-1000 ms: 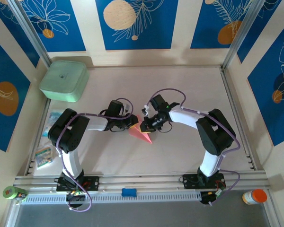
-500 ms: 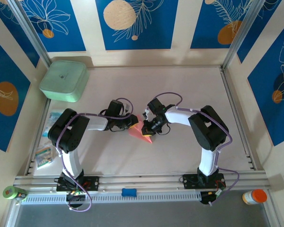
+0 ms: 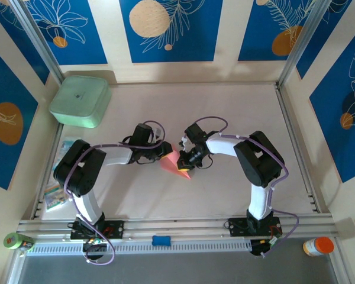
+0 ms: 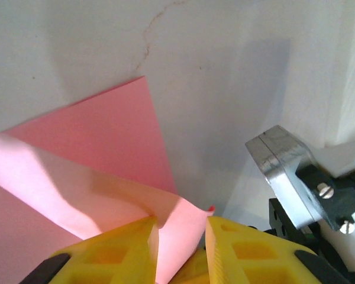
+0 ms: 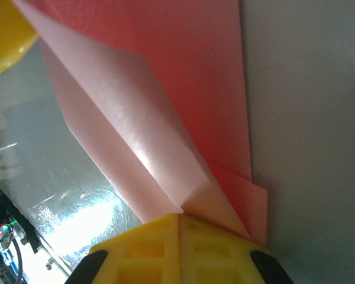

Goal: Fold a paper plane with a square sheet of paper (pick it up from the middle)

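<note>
While right end effector [image 5: 178, 220] now pinched shut on paper [image 3: 173, 161], nearer left end effector [image 4: 181, 232], still closing on flap: crease forming.

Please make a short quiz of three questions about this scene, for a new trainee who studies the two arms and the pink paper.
1. True or false: the right gripper is shut on the folded pink paper.
2. Where does the mint-green box stand? A) far left of the table B) between the arms C) near right corner
3. In the left wrist view, what lies between the yellow fingers of the left gripper?

Key:
1. True; its fingers meet on a folded corner of the paper.
2. A
3. A raised flap of the pink paper, which the fingers are closing on.
</note>
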{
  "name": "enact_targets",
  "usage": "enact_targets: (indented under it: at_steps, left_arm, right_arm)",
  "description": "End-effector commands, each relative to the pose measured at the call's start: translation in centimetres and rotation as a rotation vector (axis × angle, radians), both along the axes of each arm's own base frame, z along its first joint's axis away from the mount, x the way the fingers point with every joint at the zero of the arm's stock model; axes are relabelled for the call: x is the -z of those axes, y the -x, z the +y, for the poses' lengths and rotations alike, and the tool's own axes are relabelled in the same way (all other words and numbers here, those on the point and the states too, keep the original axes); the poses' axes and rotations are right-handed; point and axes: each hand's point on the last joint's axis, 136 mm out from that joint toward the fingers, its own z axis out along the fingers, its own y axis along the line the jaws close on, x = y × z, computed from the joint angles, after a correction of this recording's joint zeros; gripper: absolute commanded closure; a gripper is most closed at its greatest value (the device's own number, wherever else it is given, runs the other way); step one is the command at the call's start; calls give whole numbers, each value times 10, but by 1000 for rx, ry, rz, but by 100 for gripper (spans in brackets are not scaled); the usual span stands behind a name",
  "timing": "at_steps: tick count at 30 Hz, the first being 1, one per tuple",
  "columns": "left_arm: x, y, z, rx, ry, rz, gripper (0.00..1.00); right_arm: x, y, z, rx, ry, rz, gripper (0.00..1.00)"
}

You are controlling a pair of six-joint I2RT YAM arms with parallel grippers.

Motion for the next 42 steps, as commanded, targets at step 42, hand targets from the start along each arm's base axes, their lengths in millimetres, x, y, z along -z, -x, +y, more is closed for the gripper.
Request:
enact_targets:
  at_steps: [42]
  left_arm:
    - [60, 25, 17, -56, -195, 162, 82]
  right_arm:
    - [10, 64, -41, -20, -26, 119, 96]
